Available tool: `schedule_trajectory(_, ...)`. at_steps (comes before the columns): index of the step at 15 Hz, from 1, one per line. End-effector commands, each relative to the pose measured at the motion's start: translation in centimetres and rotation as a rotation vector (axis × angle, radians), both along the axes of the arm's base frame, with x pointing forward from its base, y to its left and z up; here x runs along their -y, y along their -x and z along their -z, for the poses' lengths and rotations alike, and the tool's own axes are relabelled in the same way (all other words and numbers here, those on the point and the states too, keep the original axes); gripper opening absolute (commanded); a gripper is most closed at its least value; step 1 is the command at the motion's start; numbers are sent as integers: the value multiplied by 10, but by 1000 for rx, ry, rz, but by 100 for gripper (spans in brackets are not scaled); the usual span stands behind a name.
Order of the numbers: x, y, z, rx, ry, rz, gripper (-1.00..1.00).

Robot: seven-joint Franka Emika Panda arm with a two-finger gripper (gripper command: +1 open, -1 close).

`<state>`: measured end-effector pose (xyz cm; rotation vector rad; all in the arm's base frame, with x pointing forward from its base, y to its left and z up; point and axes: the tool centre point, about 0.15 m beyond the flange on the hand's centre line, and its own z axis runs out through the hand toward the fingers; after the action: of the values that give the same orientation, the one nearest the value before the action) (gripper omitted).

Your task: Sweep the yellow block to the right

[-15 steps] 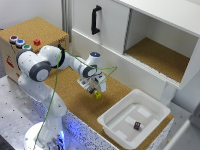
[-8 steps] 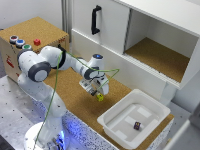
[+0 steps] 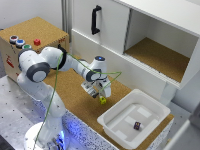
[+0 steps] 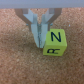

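The yellow block (image 3: pixel 103 100) is a tiny yellow-green cube on the cork tabletop, just to the exterior view's left of the white tray. In the wrist view it shows the black letters N and R (image 4: pixel 54 43). My gripper (image 3: pixel 96 91) is low over the cork, directly beside the block on its exterior-view left. In the wrist view the gripper (image 4: pixel 38 42) has its two fingers pressed together, holding nothing, with their side against or very near the block.
A white tray (image 3: pixel 114 116) holding a small dark block (image 3: pixel 137 125) stands to the exterior view's right of the yellow block. A wooden box (image 3: pixel 45 30) at the back left carries a red block (image 3: pixel 36 42) and coloured buttons. A white cabinet (image 3: pixel 150 45) stands behind.
My gripper has moved toward the exterior view's right and nearer the white tray, staying low. The yellow block now lies closer to the tray's rim.
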<state>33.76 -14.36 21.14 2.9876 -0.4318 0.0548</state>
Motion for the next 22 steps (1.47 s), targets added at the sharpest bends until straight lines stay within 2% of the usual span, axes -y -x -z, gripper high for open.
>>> schedule_trajectory(1,35,-10,15,-19,-9,-14,-100)
schedule_trajectory(6,54,-5,15,15,-39,9,-100)
schedule_trajectory(9,50,-8,-5,32,-58,-46,-100)
schedule_trajectory(13,39,2,-43,0,-62,-123,-100)
schedule_trajectory(16,36,12,-67,3,-99,-127,-100)
schedule_trajectory(20,20,25,-95,35,-51,-125,-100)
schedule_trajectory(21,19,27,-94,40,-36,-88,100)
schedule_trajectory(22,21,27,-95,49,-39,-22,100)
